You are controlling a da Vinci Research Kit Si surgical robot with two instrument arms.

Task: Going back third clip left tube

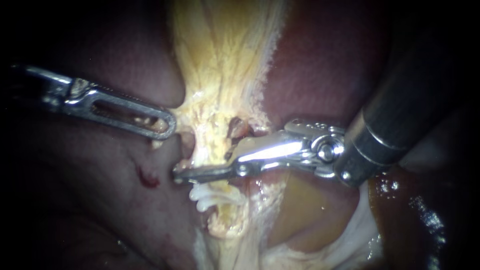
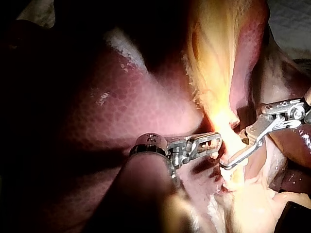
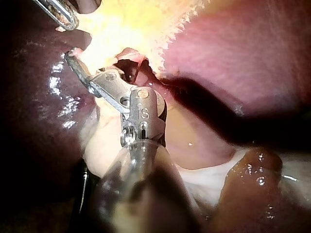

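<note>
A strand of pale yellow fatty tissue (image 1: 220, 90) runs down between dark red liver lobes (image 1: 320, 75). My left instrument (image 1: 167, 125) comes in from the left, its slotted jaws shut on that strand's left edge; it also shows in its own wrist view (image 2: 214, 143). A short pinkish tube (image 1: 187, 146) lies just under its tip. My right instrument (image 1: 205, 165) reaches in from the upper right with open jaws. Its long lower jaw lies across the strand, hooked tip past the left edge. Just below that jaw sit white clips (image 1: 204, 198). From its own wrist, the right instrument (image 3: 92, 73) lies against the tissue.
A small bleeding nick (image 1: 146, 177) marks the liver left of the clips. Smooth tan tissue (image 1: 310, 210) bulges under the right instrument's wrist, with wet glistening tissue (image 1: 415, 210) at the far right. The dark right shaft (image 1: 400, 105) crosses the upper right.
</note>
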